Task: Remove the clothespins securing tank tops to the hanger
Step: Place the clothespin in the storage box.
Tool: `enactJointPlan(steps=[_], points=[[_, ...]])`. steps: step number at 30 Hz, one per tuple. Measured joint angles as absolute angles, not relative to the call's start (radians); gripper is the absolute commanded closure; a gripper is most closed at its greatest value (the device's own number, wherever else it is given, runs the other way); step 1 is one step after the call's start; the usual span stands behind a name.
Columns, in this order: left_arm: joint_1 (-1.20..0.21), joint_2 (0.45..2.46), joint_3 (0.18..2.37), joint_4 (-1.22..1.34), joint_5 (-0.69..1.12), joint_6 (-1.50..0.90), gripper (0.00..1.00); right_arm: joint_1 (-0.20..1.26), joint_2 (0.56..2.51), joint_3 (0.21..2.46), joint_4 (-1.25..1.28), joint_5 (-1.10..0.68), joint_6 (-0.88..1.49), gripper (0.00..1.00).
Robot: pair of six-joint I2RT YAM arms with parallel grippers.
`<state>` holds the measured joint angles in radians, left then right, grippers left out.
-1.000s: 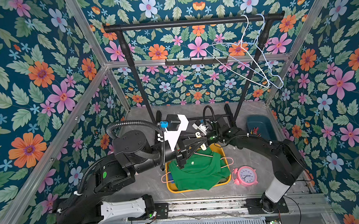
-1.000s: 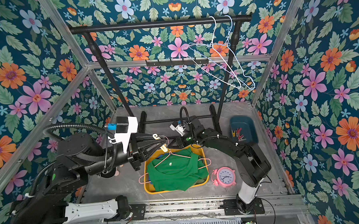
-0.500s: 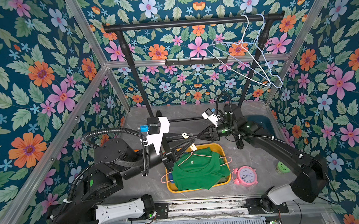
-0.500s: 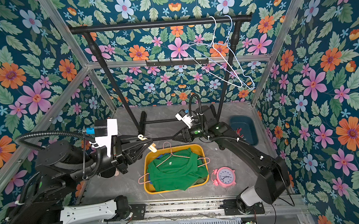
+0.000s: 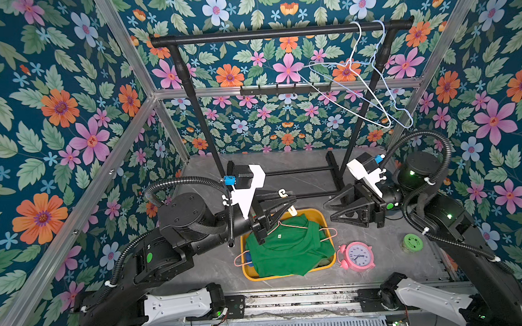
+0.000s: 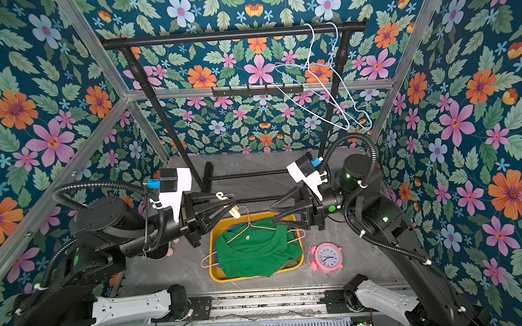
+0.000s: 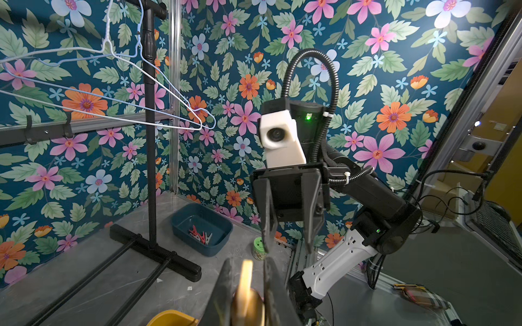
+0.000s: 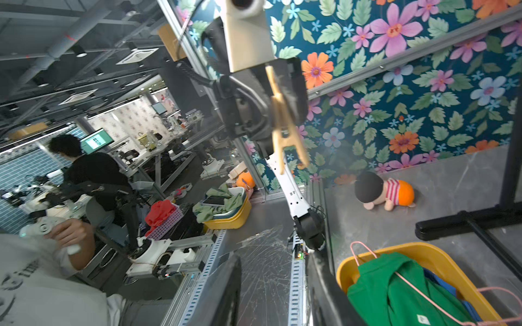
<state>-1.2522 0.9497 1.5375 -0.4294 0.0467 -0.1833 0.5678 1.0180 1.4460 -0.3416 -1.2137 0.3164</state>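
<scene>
Yellow basin (image 5: 312,212): at the front middle of the surface, near its front edge.
Green tank top (image 5: 287,250): crumpled in the basin, on top of the pile.
Blue tank top (image 8: 443,282): under the green one, only a strip showing.
Pink hanger (image 5: 299,226): lying across the green top, one end looping out over the basin's left rim.
Alarm clock (image 5: 357,255): pink, on the surface just beside the basin's right rim.
Green jar (image 5: 411,243): near the right edge, well apart from the basin.
Left gripper (image 5: 291,202): raised over the basin's far left corner, clamped on a clothespin.
Peach clothespin (image 8: 282,121): pinched between the left fingers, legs pointing out past the tips.
Right gripper (image 7: 288,248): raised by the basin's far right corner, jaws apart, nothing between them.
Teal bin (image 7: 202,225): at the far right corner of the surface.
Loose clothespins (image 7: 200,235): red and pale, lying in the bin.
Rack (image 5: 278,34): standing along the far edge.
Wire hangers (image 5: 359,83): two, bare, hooked on the bar's right end.
</scene>
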Motion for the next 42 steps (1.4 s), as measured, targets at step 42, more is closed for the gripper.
enactJointPlan(steps=[42], points=[[-1.252,1.073,1.568,-0.321,0.152,-0.209,0.95,0.672,1.184,1.532,-0.138,-1.245,0.415,0.57]])
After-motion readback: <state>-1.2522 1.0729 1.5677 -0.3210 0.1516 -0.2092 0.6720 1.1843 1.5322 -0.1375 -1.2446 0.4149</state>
